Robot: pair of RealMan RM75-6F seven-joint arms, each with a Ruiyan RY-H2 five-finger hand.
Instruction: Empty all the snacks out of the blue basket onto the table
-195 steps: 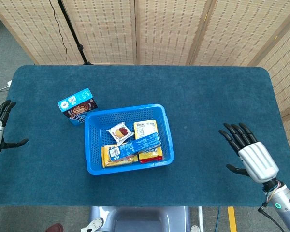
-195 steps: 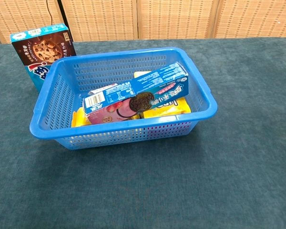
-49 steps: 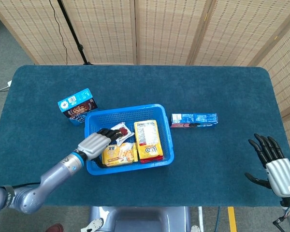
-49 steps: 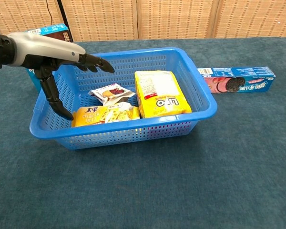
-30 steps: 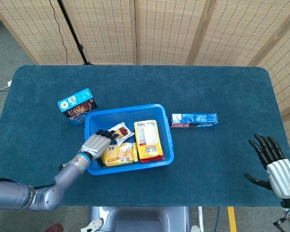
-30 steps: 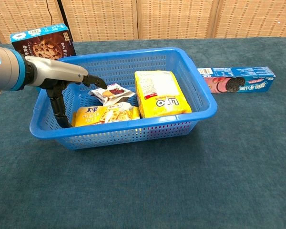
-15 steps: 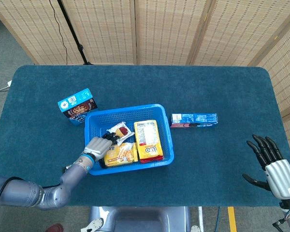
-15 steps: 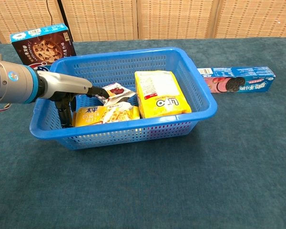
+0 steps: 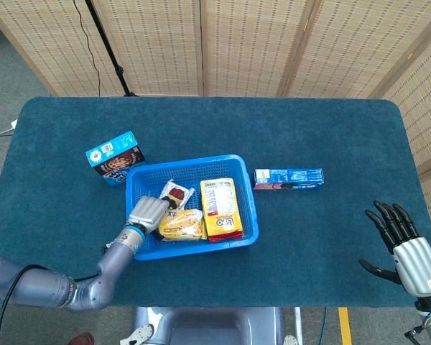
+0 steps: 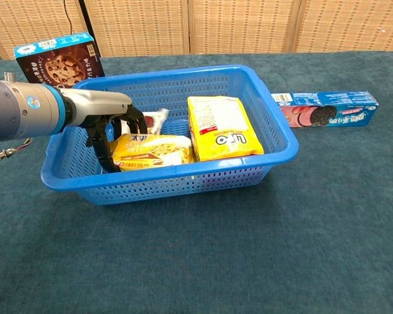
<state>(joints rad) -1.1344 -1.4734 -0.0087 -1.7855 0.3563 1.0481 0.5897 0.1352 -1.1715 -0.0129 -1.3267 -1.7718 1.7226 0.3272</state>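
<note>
Snacks lie inside the blue basket [image 10: 275, 140], which stands near the middle of the bench [image 9: 330, 129]. The left hand [image 10: 111, 127] reaches into the left part of the basket and its fingers [image 10: 103, 154] clamp the left end of the yellow cracker packet [image 10: 156, 150], which looks tilted up there. A small red-and-white packet [image 10: 158, 118] lies just behind the hand, and the yellow bag [image 10: 217, 127] lies to its right (near the right wall). The right hand [image 9: 402, 248], fingers spread and holding nothing, hovers at the front right corner. A long blue cookie box [image 10: 327, 108] lies on the bench beside the basket's right wall; a blue cookie carton [image 10: 56, 60] stands behind the back left corner of the basket.
</note>
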